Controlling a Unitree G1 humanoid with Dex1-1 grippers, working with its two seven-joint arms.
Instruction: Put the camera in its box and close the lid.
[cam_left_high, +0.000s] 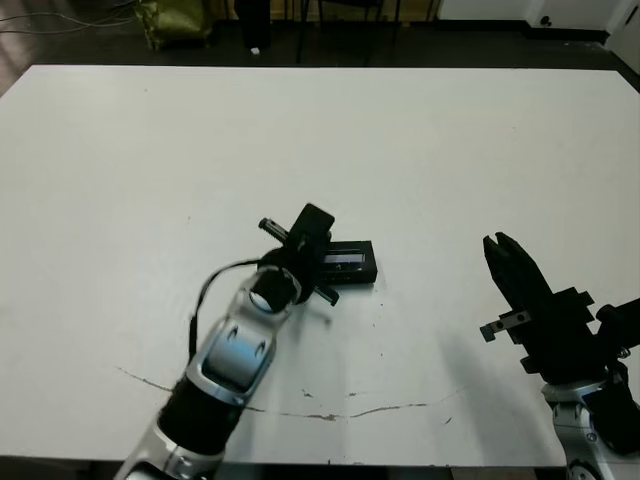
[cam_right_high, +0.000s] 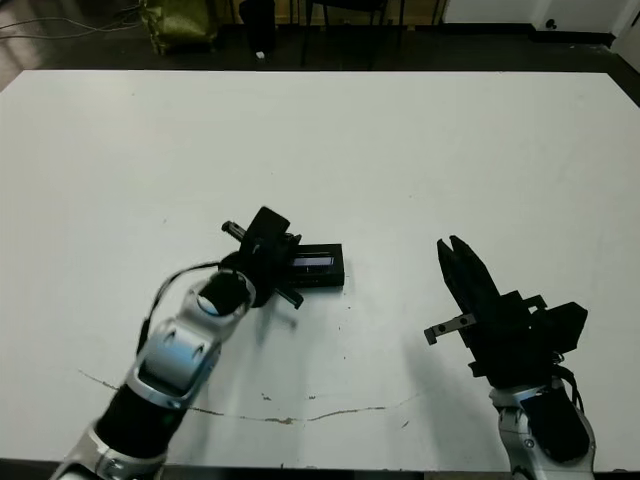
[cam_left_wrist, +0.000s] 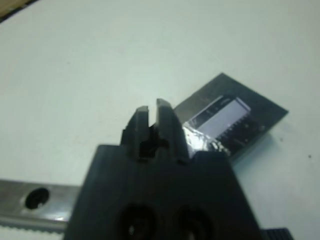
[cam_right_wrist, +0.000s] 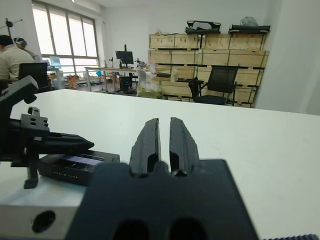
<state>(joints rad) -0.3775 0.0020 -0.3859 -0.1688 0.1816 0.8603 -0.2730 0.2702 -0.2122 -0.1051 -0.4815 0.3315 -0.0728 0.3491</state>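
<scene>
The lid (cam_left_high: 350, 262), black with a glossy window strip, lies flat at the table's middle. In the right wrist view it rests level on the box (cam_right_wrist: 65, 174), whose black side wall shows below it. The camera is hidden. My left gripper (cam_left_high: 318, 218) is shut with nothing in it and hovers just over the lid's left end; the strip (cam_left_wrist: 225, 117) shows past its fingertips (cam_left_wrist: 150, 112). My right gripper (cam_left_high: 497, 243) is shut and holds nothing. It stands well to the right of the box, above the table.
Thin dark scratch lines (cam_left_high: 340, 412) cross the table near its front edge. Beyond the far edge are a dark floor and a yellow-green bag (cam_left_high: 175, 20). A person (cam_right_wrist: 10, 55) sits far off, with an office chair (cam_right_wrist: 220, 85) and stacked crates behind the table.
</scene>
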